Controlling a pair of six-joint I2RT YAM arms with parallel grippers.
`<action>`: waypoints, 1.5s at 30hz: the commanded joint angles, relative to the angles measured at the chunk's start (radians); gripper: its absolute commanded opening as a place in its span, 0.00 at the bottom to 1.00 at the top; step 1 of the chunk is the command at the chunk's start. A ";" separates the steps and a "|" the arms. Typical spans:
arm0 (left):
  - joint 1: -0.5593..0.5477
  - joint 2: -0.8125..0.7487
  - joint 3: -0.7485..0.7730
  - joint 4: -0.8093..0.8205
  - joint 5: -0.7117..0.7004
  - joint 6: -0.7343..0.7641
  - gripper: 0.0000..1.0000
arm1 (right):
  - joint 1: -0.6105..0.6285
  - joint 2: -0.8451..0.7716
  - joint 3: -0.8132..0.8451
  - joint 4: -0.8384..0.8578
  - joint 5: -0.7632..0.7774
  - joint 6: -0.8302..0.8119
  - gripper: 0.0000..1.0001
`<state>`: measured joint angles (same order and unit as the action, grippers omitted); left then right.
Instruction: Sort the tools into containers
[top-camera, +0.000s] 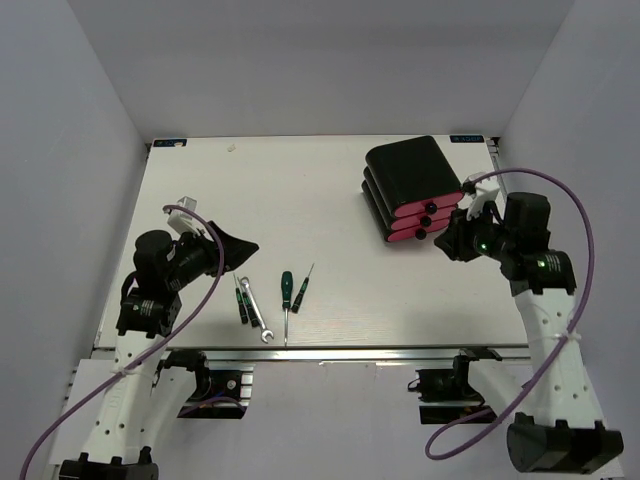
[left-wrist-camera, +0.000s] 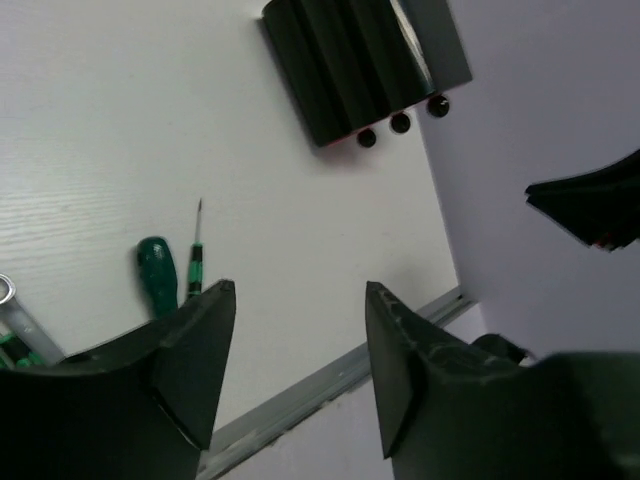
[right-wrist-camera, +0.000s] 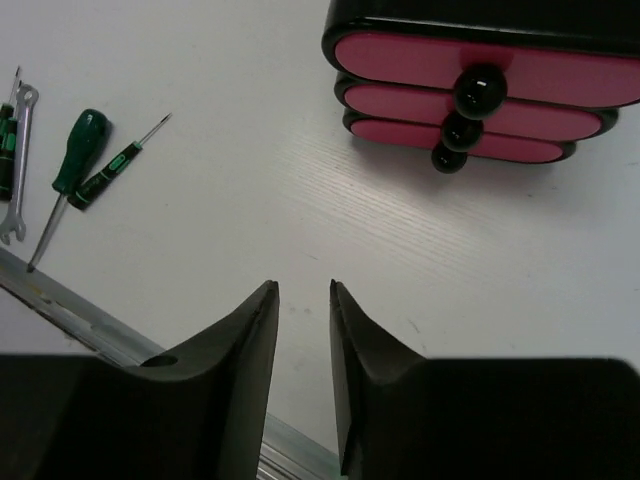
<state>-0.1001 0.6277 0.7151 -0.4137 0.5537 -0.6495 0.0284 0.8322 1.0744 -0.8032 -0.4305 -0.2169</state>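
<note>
The tools lie near the table's front edge: two small dark screwdrivers (top-camera: 241, 300), a silver wrench (top-camera: 256, 311), a green-handled screwdriver (top-camera: 286, 291) and a thin small screwdriver (top-camera: 303, 288). The stack of three black drawers (top-camera: 412, 188) with pink fronts stands at the back right, all shut. My left gripper (top-camera: 243, 251) is open and empty, above the table just left of the tools (left-wrist-camera: 157, 272). My right gripper (top-camera: 452, 241) hangs in front of the drawers (right-wrist-camera: 480, 80), its jaws a narrow gap apart and empty. The tools also show at the left of the right wrist view (right-wrist-camera: 75, 150).
The metal rail of the table's front edge (top-camera: 300, 352) runs just below the tools. Grey walls close in the table on the left, right and back. The right arm's purple cable (top-camera: 570, 200) loops beside the drawers.
</note>
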 joint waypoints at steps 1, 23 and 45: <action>0.002 0.013 0.014 -0.063 -0.052 0.002 0.68 | 0.001 0.082 -0.028 0.146 -0.034 0.209 0.35; 0.002 0.090 0.004 -0.079 -0.118 -0.002 0.78 | 0.001 0.482 -0.088 0.641 0.157 0.234 0.64; 0.002 0.092 -0.014 -0.063 -0.097 -0.010 0.77 | -0.001 0.527 -0.073 0.700 0.108 0.149 0.14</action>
<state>-0.1001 0.7238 0.7074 -0.4992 0.4427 -0.6556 0.0284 1.4109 1.0035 -0.1493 -0.3092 -0.0334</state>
